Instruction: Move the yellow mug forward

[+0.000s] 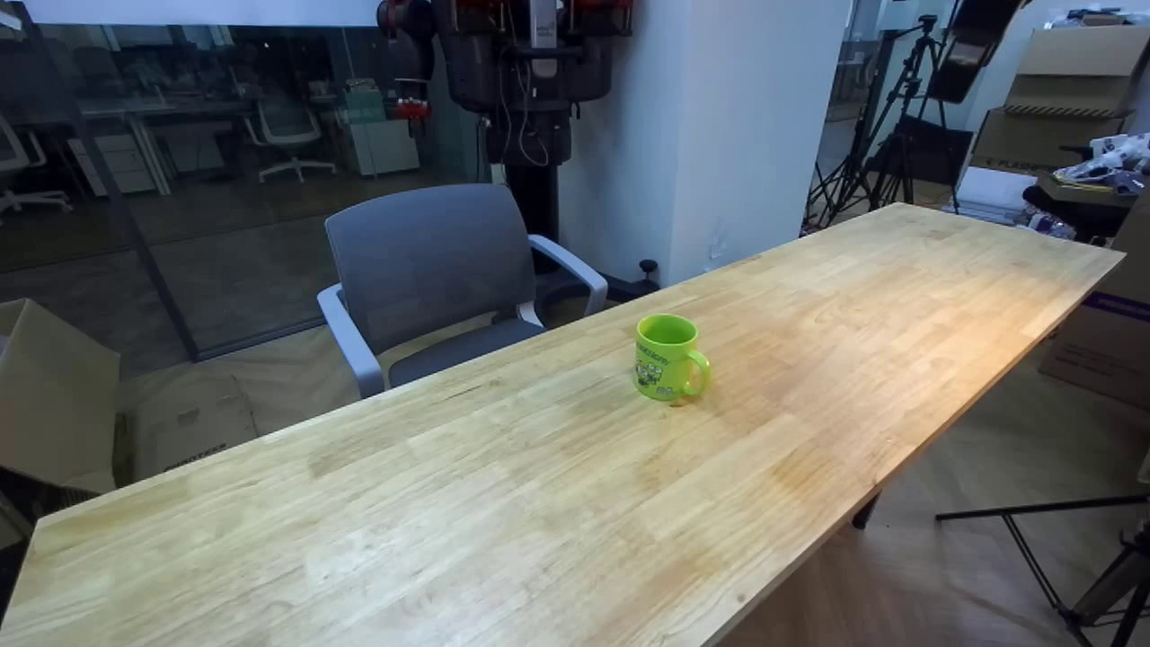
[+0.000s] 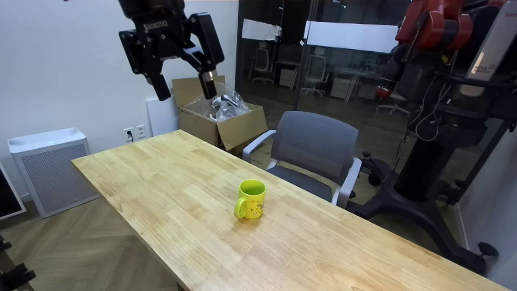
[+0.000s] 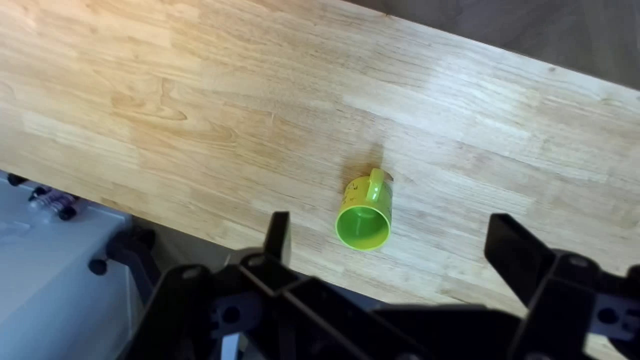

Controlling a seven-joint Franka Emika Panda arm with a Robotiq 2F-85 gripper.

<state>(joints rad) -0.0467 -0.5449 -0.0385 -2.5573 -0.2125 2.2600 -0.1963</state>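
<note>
Yellow mug [image 1: 663, 364] stands upright on the desk [image 1: 431, 521], nearer the far edge in an exterior view. Probably light, rigid, slick; pinch opposite walls, clear of the handle [image 3: 375, 186]. The end effector [image 2: 185, 92] hangs raised, jaws wide apart.

The wrist view blurs print [image 3: 351, 194] on the yellow mug [image 3: 364, 212].
</note>
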